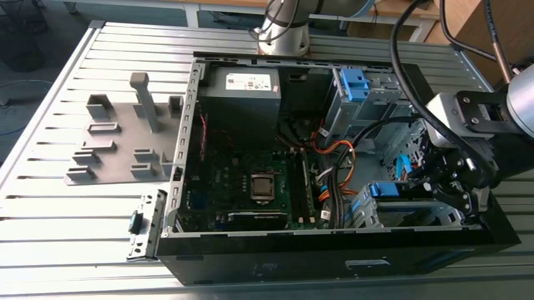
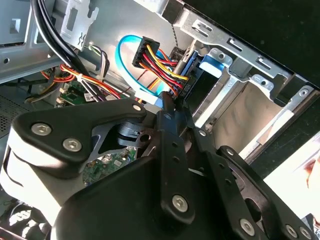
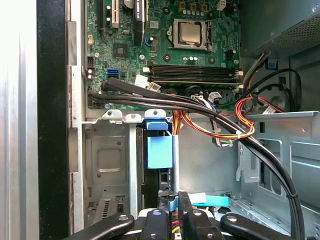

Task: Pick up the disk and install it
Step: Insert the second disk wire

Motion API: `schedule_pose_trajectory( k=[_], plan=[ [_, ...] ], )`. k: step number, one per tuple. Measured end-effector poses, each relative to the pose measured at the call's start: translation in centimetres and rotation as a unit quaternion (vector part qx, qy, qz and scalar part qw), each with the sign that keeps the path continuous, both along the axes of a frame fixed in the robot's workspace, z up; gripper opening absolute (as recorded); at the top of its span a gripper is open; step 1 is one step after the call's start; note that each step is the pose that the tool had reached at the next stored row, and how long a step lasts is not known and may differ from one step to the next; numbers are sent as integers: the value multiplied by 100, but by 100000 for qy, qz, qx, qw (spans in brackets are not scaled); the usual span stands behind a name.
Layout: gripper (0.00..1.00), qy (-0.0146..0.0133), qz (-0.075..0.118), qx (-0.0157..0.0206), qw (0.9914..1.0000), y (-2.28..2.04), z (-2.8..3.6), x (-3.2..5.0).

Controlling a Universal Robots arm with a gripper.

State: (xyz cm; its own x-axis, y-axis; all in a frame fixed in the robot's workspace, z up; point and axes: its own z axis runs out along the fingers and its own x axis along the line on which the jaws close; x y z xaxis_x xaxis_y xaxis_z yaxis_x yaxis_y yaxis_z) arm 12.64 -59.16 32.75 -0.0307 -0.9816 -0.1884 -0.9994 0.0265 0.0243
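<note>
The disk sits edge-on in the lower metal drive cage (image 1: 401, 209) of the open computer case. Its bright blue bracket (image 3: 159, 152) shows in the cage slot, just behind the cage's small blue latch (image 3: 157, 124). My black gripper (image 1: 467, 209) reaches down into the corner of the case at the exterior view's right, at the slot's near end. In the first wrist view my gripper (image 3: 174, 220) has its fingers close together with a strip of blue between them. In the second wrist view my gripper (image 2: 175, 107) ends beside the blue-edged slot (image 2: 192, 67).
A black power plug with coloured wires (image 2: 147, 52) and a looping blue data cable (image 2: 125, 47) hang by the fingers. Thick black cables (image 3: 200, 107) cross above the cage. The motherboard (image 1: 250, 181), grey power supply (image 1: 242, 94) and an upper cage (image 1: 354, 84) fill the case. A grey fixture plate (image 1: 125, 137) lies on the table.
</note>
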Motion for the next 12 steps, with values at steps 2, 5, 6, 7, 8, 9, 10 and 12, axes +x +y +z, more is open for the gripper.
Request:
schedule_pose_trajectory(
  k=[2,5,6,7,8,9,10,12],
  plan=[
    [23,1,0,-15,100000,0,0,0],
    [23,-9,5,132,100000,1,56,1],
    [23,-3,8,25,100000,0,102,1],
    [23,0,6,-13,100000,1,140,1],
    [23,1,3,14,100000,0,164,0],
    [23,-1,3,0,100000,0,182,0],
    [23,1,2,-3,100000,0,192,0],
    [23,1,4,2,100000,0,196,0]
  ],
)
